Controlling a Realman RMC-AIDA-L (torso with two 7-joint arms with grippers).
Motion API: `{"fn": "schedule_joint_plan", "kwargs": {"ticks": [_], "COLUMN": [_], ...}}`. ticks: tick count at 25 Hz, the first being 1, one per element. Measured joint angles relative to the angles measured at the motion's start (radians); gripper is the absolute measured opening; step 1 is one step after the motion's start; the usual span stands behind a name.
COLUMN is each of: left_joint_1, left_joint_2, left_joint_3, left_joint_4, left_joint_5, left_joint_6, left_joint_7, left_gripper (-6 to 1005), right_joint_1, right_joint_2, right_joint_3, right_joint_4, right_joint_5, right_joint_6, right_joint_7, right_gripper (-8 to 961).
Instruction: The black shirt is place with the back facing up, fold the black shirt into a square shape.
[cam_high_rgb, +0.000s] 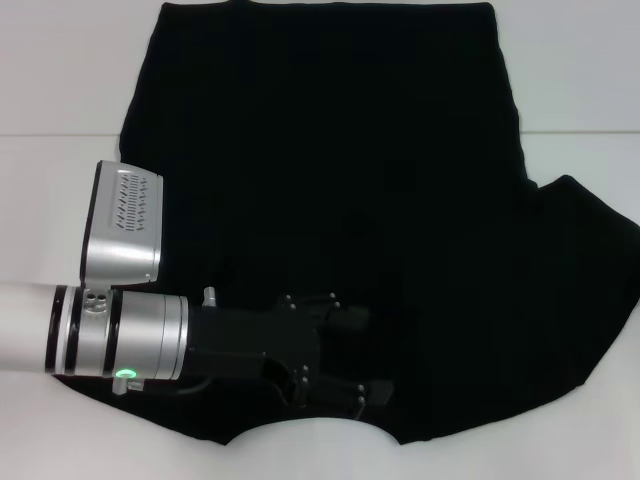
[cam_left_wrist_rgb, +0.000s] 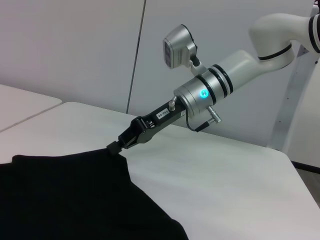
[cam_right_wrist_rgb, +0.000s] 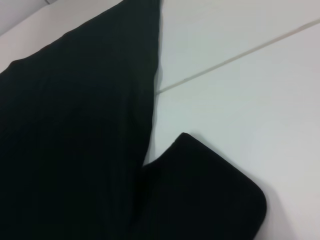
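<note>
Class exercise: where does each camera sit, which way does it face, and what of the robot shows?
Head: above, looking down on the black shirt; one green-lit arm crosses it.
Left wrist: low over the table, facing the right pincer shut on the shirt's corner.
Right wrist: close over shirt and sleeve; no robot parts.
Shared: shirt everywhere; different arms in head and left wrist.

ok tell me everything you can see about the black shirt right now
The black shirt is plain, soft-looking fabric with no print, lying mostly flat on the white table. Its right sleeve is spread out to the side, and a curved neckline sits at the near edge. On the left side the fabric looks folded inward over the body. The left end effector reaches over the shirt near the neckline; the left wrist view shows an end effector pinching a raised corner of the fabric.
</note>
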Motion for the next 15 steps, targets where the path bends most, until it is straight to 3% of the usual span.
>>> {"fn": "schedule_joint_plan", "kwargs": {"ticks": [8,15], "left_joint_1": [0.000,0.000], "left_joint_2": [0.001,0.003], "left_joint_3": [0.000,-0.001], "left_joint_4": [0.000,0.000], "left_joint_5": [0.000,0.000], "left_joint_6": [-0.001,-0.007], "left_joint_7": [0.000,0.000], "left_gripper": [949,948], "right_joint_1": [0.038,0.120], "right_joint_2": [0.008,0.041], "right_joint_3": [-0.013,-0.042], "right_joint_4": [0.000,0.001], "right_joint_5": [0.077,0.091], "right_joint_6": [-0.007,-0.063], "right_joint_7": [-0.008,-0.065], "right_gripper": [46,50]}}
